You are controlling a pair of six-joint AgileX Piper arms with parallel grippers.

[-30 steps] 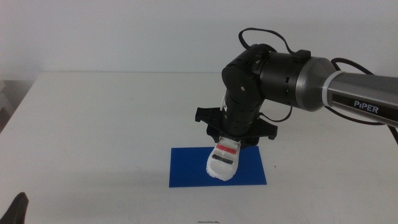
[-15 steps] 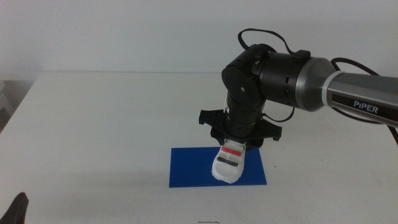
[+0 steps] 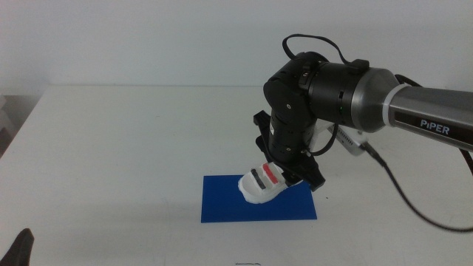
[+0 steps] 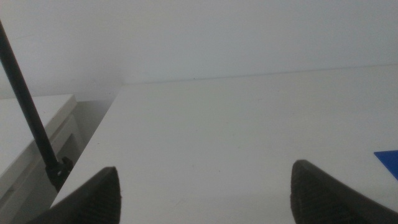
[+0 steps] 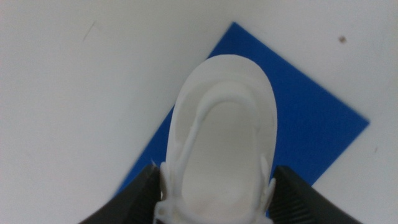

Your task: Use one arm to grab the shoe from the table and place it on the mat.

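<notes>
Middle view: shoe point(image 3: 261, 184) in right pincer point(image 3: 284, 171).

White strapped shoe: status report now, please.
Right end effector shut on small white strapped shoe, above flat blue mat. Left end effector open, waiting. Nothing in the way.

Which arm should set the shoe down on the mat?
Right. The right gripper already grips the shoe directly over the mat. The left gripper waits open at the table's near-left edge.
</notes>
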